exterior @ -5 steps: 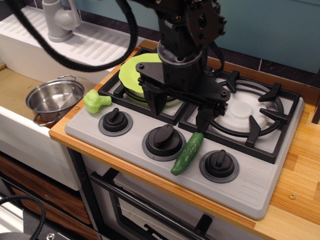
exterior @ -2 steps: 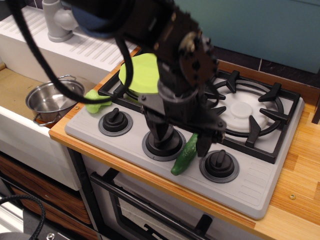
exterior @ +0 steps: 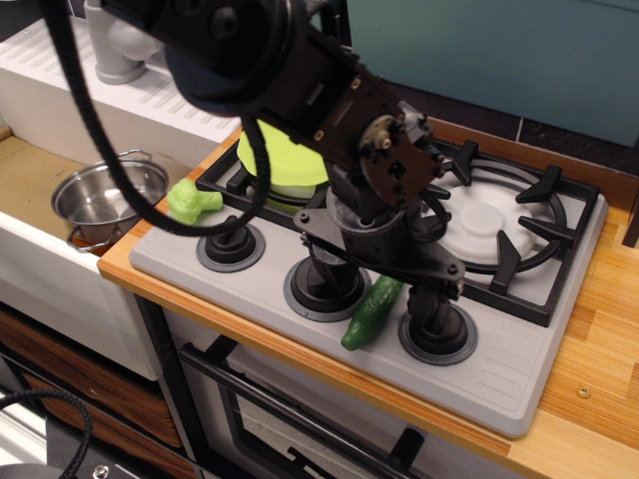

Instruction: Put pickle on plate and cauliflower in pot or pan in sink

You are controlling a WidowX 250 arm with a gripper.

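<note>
While the gripper (exterior: 377, 299) hangs low over the front strip of the stove (exterior: 519, 369), just below the middle of the frame, its fingers (exterior: 429, 304) stand spread wide to either side of the pickle (exterior: 371, 311) and have hold of nothing; I cannot tell whether either one touches it. The pickle lies slanted between the middle knob (exterior: 321, 284) and the right knob (exterior: 436, 329), and that is the risk: each finger seems to come down almost on top of a knob, so a further descent could land on a knob, or the closing squeeze could roll the smooth toy out toward the front edge and onto the wooden tabletop (exterior: 599, 329). A catch near one end could also tip it loose during the lift to the plate (exterior: 275, 160), which rests on the left burner, above and left of centre, partly hidden by the arm. The cauliflower (exterior: 192, 200) sits at the stove's left edge, untouched, and the pot (exterior: 108, 198) stands empty in the sink (exterior: 30, 180) at the left of the frame. Compared with a second ago, the gripper has moved from above the burners down and toward the front, to knob level, turning so that its fingers now bracket the pickle; pickle, cauliflower, plate and pot have not shifted.
</note>
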